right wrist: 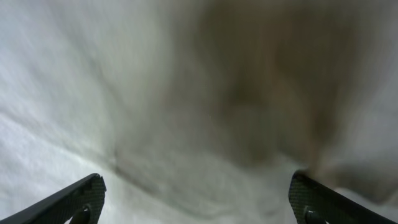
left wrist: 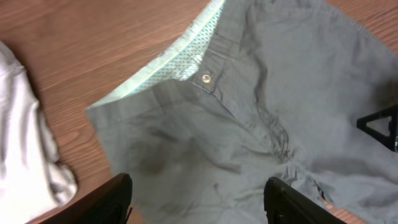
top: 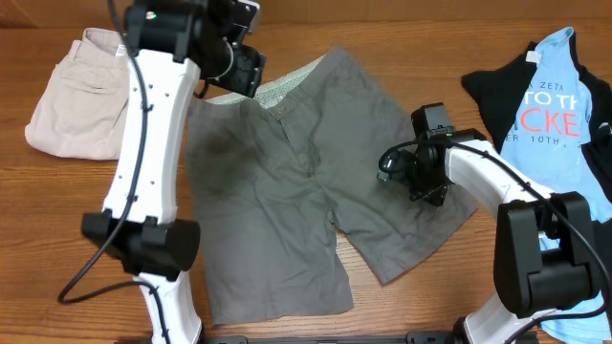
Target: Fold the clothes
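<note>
While my left gripper [left wrist: 199, 196] and right gripper [right wrist: 196, 186] hang spread and empty, the dark grey shorts [top: 277, 191] lie flat under both.
The waistband [left wrist: 186, 62] sits just ahead of the left fingers [left wrist: 115, 199], the long axis running back behind them; the right fingers [right wrist: 81, 196] are low over the right leg [top: 402, 229].

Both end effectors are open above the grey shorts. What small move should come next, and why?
Probably lower the right end effector and close it on the leg of the grey shorts. They lie flat and unfolded, its jaws stand wide just over that leg, holding nothing, and the left end effector hovers open above the waistband.
</note>
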